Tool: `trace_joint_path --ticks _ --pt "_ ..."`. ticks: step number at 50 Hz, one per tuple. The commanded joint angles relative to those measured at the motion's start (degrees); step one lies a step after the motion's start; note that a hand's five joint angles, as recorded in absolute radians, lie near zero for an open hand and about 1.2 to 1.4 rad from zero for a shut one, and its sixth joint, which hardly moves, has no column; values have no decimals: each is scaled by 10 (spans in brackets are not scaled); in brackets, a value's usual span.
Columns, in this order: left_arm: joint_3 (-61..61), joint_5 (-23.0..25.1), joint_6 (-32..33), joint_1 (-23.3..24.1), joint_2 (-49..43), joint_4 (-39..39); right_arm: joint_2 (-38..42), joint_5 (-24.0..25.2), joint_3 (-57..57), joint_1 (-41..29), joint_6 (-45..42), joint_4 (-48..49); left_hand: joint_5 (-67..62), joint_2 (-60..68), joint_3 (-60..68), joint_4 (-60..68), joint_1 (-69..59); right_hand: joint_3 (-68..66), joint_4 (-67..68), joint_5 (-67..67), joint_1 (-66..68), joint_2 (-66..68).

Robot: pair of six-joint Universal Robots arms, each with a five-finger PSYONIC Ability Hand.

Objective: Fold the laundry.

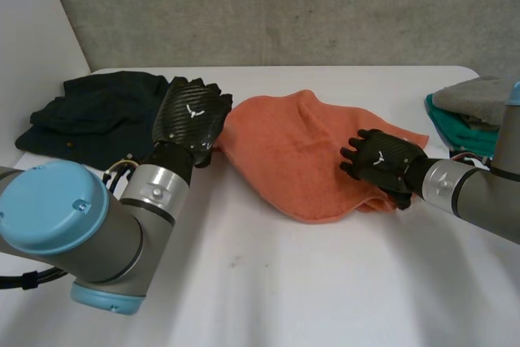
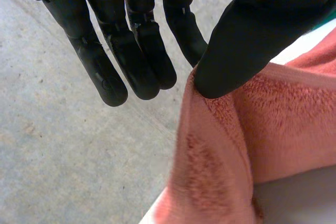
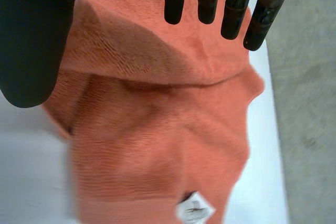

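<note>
The left hand (image 1: pixel 192 117) hides the towel's (image 1: pixel 292 152) left edge and part of the dark garment (image 1: pixel 89 115). The stack (image 1: pixel 475 111) is cut off at the head view's edge. The towel's tag (image 3: pixel 194 209) is too small to read.

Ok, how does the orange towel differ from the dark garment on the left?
Colour: the orange towel is bright, the dark garment near-black. Place: the towel lies mid-table, the garment toward the far left corner. Hands: the left hand is at the towel's left edge and the right hand is over its right part; neither is set on the garment. Both are rumpled and unfolded.
</note>
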State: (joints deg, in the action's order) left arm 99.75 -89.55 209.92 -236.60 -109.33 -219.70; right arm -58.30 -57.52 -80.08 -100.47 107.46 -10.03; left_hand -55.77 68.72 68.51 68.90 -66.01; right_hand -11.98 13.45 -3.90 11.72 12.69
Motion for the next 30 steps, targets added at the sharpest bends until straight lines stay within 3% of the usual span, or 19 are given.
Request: trace_joint_path --ticks 1,8,12,22,30 --pt "-8 0 1 -2 39 1 -43 -17 -3 5 269 8 -142 113 115 111 -140 20 -34 39 -17 -27" --pt "-6 0 -1 -12 79 16 -113 -23 -30 55 536 16 -142 113 115 111 -140 20 -34 39 -17 -27" --pt "-9 -2 -3 -13 104 32 -127 -25 -55 84 633 12 -142 113 115 111 -140 20 -34 39 -17 -27" --pt "-35 -3 -31 -6 167 49 -132 -28 -154 88 708 27 -142 113 115 111 -140 20 -34 39 -17 -27" --pt "-52 -3 -35 -5 179 63 -129 -60 -193 46 747 98 -142 113 115 111 -140 -28 13 -9 31 21"
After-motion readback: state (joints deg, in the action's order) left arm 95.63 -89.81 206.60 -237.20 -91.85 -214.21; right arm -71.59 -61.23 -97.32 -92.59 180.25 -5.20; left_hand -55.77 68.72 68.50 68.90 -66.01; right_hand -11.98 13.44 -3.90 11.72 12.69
